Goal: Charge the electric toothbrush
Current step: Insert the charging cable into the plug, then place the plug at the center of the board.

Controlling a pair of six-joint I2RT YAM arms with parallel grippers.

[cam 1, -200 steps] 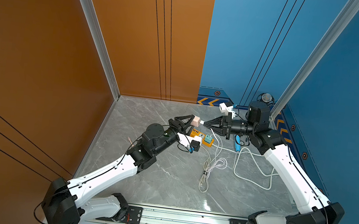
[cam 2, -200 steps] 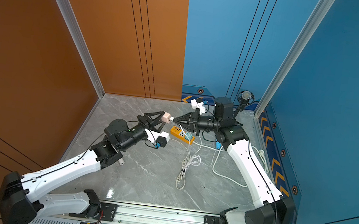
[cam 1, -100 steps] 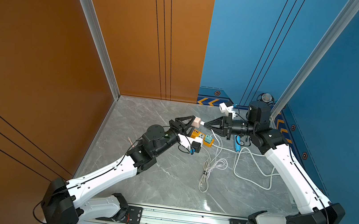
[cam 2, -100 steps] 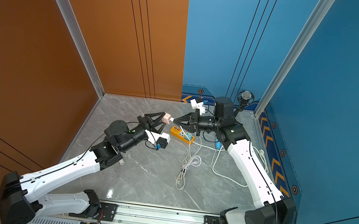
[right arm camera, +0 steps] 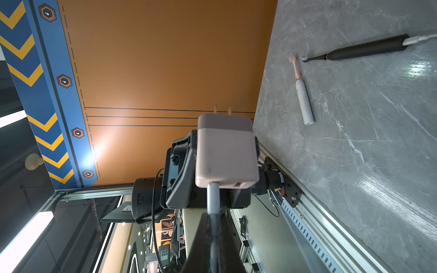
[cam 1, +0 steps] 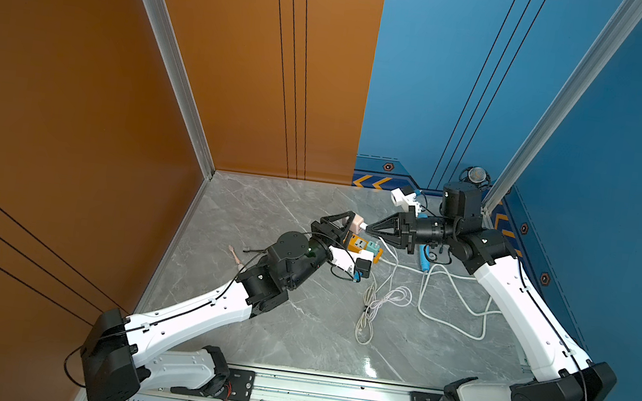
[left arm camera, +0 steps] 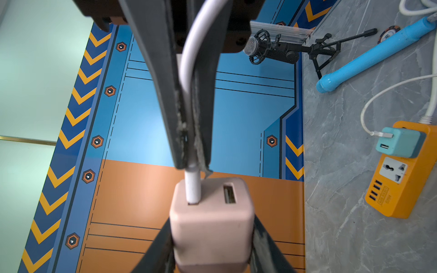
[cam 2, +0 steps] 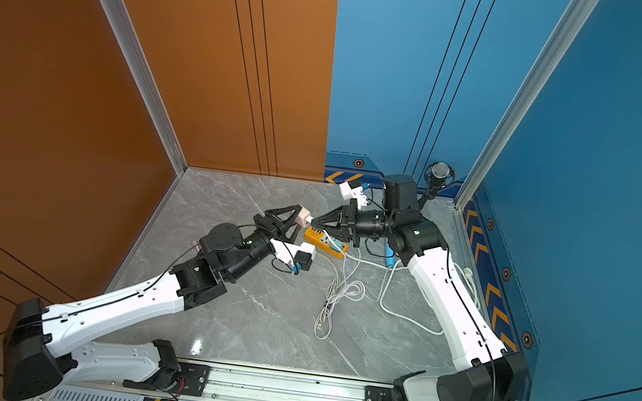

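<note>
Toothbrush (right arm camera: 304, 101) flat, head away fr rail (right arm camera: 316, 212)

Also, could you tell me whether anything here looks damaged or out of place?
On the right gripper, the pad lining looks frayed and ragged along the edges where it pinches the white cable plugged into the pink charger.

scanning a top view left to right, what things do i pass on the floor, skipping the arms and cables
pink toothbrush head → orange power strip → blue tube → microphone
</note>
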